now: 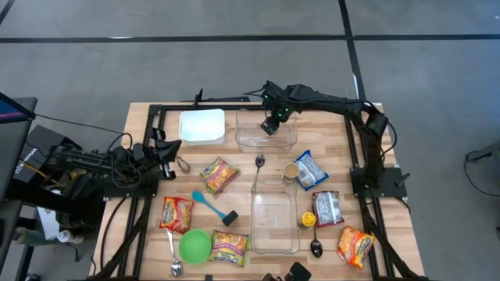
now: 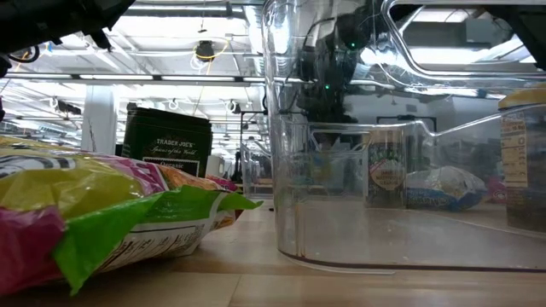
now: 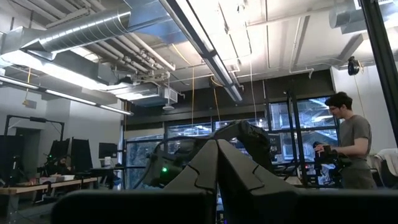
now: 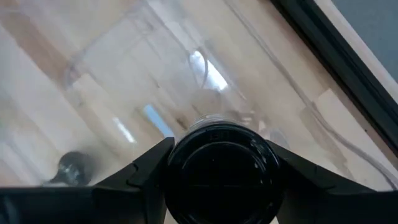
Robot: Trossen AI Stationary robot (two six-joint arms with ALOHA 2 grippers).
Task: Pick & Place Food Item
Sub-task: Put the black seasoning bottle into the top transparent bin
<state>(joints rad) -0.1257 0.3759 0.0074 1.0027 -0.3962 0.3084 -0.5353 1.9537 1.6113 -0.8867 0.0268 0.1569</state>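
My right gripper (image 1: 271,123) hangs at the far middle of the table, over a clear plastic tub (image 1: 266,131), pointing steeply down. It is shut on a round thing with a black lid (image 4: 221,177), whose body is hidden under the lid. In the low view this gripper (image 2: 328,81) shows dimly behind clear plastic. My left gripper (image 1: 170,150) waits at the table's left edge, shut on nothing and tipped upward into the room; its fingers (image 3: 217,171) lie together. My right gripper pinches the round black-lidded thing between its two fingers, one on each side of the lid's rim (image 4: 177,165). The fingers come from above, slanting down. The thing hangs upright below them, over the clear tub's floor; whether it touches the floor I cannot tell.
A white tub (image 1: 201,125) stands left of the clear one. Nearer lie a long clear container (image 1: 274,222), noodle packets (image 1: 219,176) (image 1: 176,213) (image 1: 355,246), blue-white packets (image 1: 310,170), a small jar (image 1: 291,172), a green bowl (image 1: 195,244), a blue spatula (image 1: 205,201) and spoons (image 1: 316,248).
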